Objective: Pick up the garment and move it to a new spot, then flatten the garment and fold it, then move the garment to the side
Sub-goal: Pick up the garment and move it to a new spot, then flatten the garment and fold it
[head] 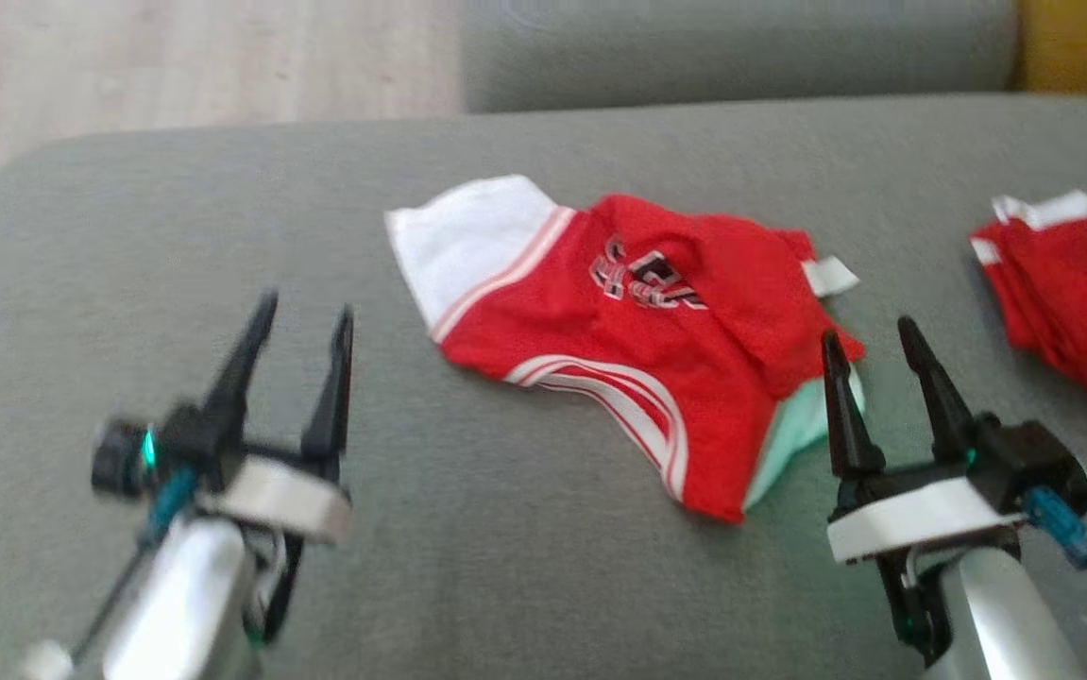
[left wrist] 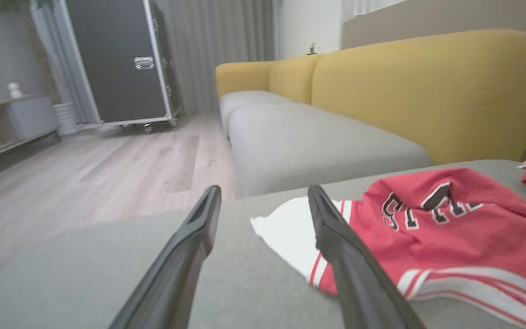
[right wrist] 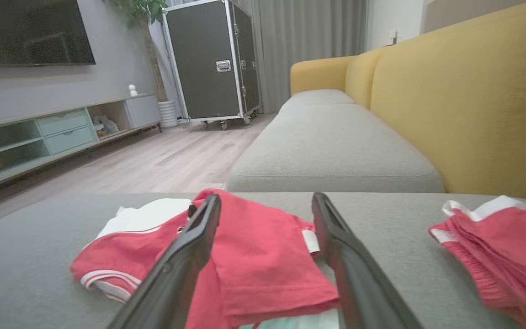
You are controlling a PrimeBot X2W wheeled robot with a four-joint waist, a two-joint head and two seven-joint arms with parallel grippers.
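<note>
Two grippers, both spread, empty: left gripper (head: 305,307) over bare grey cushion (head: 175,227), right gripper (head: 869,332) above the right edge of the garment (head: 619,331). It lies crumpled ahead, between them; second red cloth (head: 1072,293) sits well right of the right gripper.

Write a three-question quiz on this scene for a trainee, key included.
1. True or false: the left gripper is shut on the red garment with lettering.
2. That garment lies on: A) the grey cushion; B) a wooden table; C) a metal tray.
3. In the head view, which gripper's fingers stand closer to that garment?
Key: 1 false, its jaws are open and clear of the cloth; 2 A; 3 the right gripper.
</note>
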